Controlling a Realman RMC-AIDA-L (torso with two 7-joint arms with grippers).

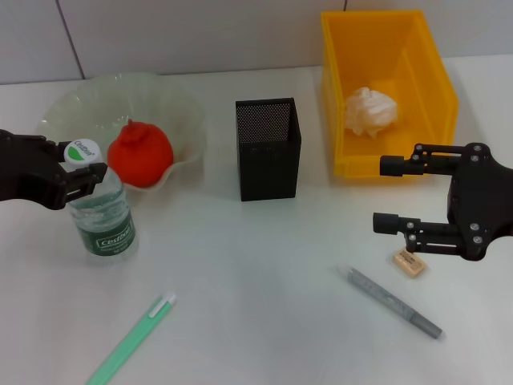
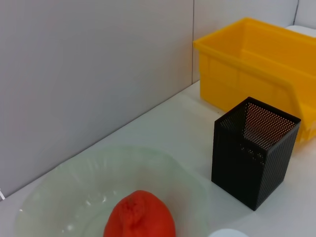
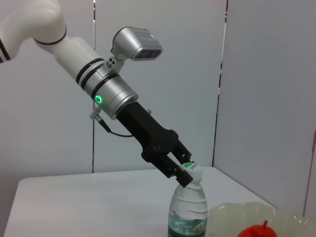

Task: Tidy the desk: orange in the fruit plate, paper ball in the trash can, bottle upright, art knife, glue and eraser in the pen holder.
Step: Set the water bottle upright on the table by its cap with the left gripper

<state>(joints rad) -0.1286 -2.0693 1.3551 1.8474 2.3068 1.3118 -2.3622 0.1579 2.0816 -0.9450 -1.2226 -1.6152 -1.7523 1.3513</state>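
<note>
One orange point(image 1: 140, 154), one fruit plate point(image 1: 88, 100), one bottle point(image 1: 100, 212), one pen holder point(image 1: 268, 149), one trash can point(image 1: 389, 90), one paper ball point(image 1: 369, 111), one eraser point(image 1: 409, 263), one grey pen point(image 1: 394, 302), one green pen point(image 1: 131, 339).

Black claws on a white and silver arm

The left claw point(image 3: 186, 174) is matte black with angular fingers, on a silver wrist with black rings and a glowing green light, a grey camera box and a thin black cable; the upper arm is white. The right claw point(image 1: 387, 194) is black, with linkage bars and small screws.
</note>
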